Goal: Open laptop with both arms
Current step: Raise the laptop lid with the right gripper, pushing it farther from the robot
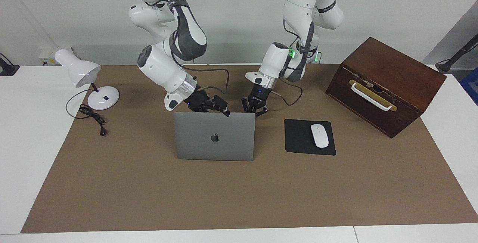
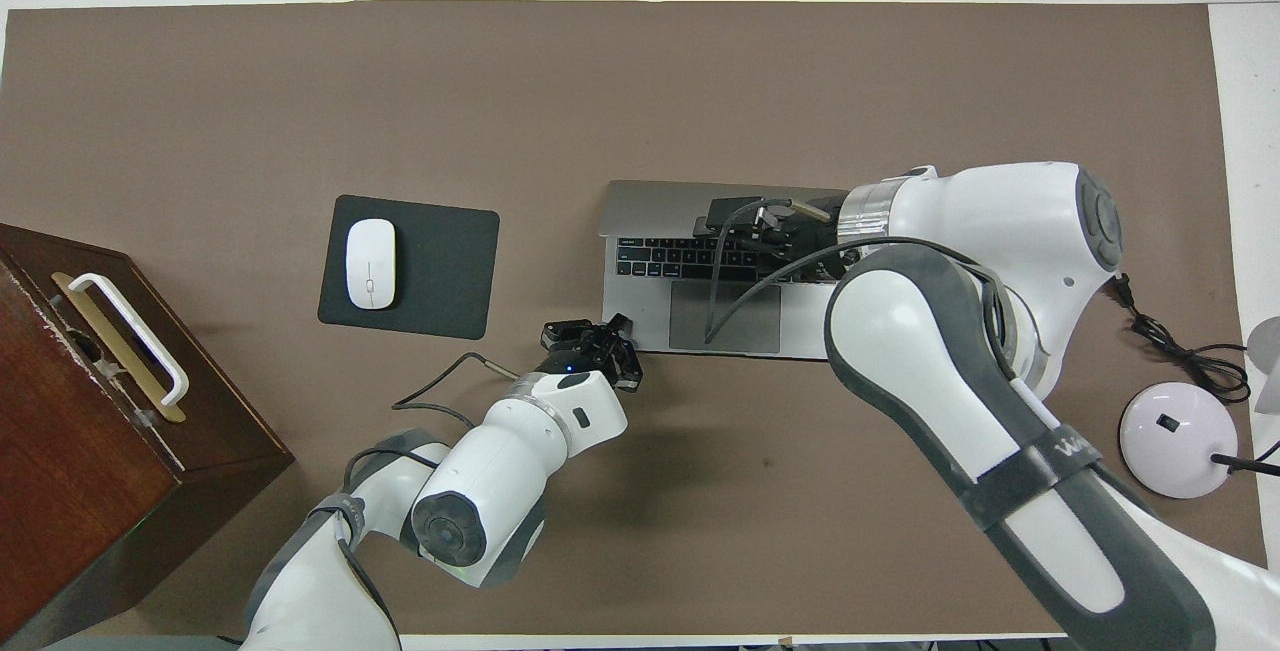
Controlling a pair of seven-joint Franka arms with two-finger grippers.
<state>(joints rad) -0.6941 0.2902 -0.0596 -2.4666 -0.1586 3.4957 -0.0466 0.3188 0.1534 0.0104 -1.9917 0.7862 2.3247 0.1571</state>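
Jaws: left gripper [image 1: 255, 111] closed, at laptop [image 1: 214, 136] corner; right gripper [image 1: 225, 111] unclear, at lid top.

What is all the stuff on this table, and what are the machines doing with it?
laptop: one, silver-grey, mid-table, lid raised upright, keyboard toward the robots.
mouse pad: one, black, beside the laptop toward the left arm's end.
mouse: one, white, on the mouse pad.
wooden box: one, dark brown with a pale handle, at the left arm's end.
desk lamp: one, white, at the right arm's end, black cord beside it.
table mat: one, brown, under everything.
left claw: one, black, shut, at the laptop base's corner.
right claw: one, black, at the lid's top edge.
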